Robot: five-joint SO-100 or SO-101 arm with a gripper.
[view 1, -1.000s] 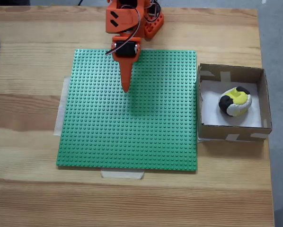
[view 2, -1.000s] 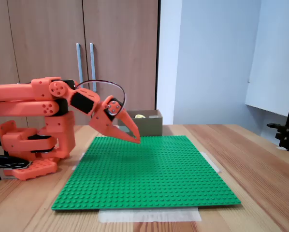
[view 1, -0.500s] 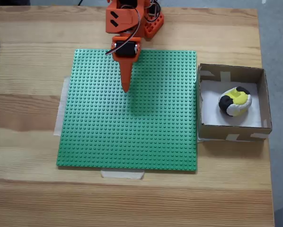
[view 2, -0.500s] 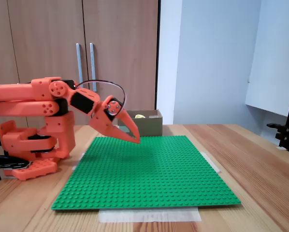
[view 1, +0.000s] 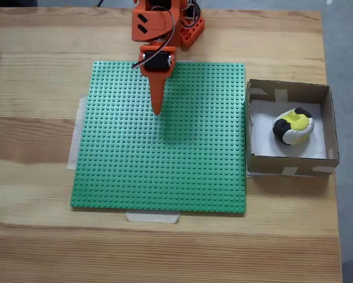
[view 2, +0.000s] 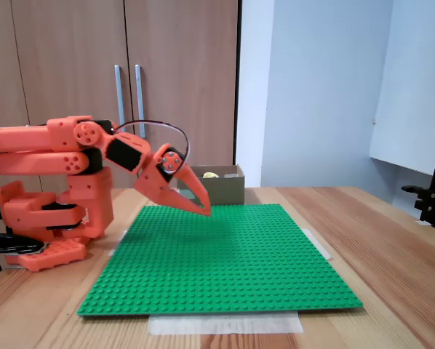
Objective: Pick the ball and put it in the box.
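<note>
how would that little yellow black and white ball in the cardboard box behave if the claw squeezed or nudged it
The ball looks lumpy and stitched from panels, so it would probably squash under a squeeze rather than slip out. It sits slightly flattened on the white bottom of the box, so a nudge would likely roll it only briefly. It seems light for its size.

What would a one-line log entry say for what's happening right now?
ball: inside box | gripper: shut, empty, above green studded baseplate | arm: folded back near its base | task: looks done
</note>
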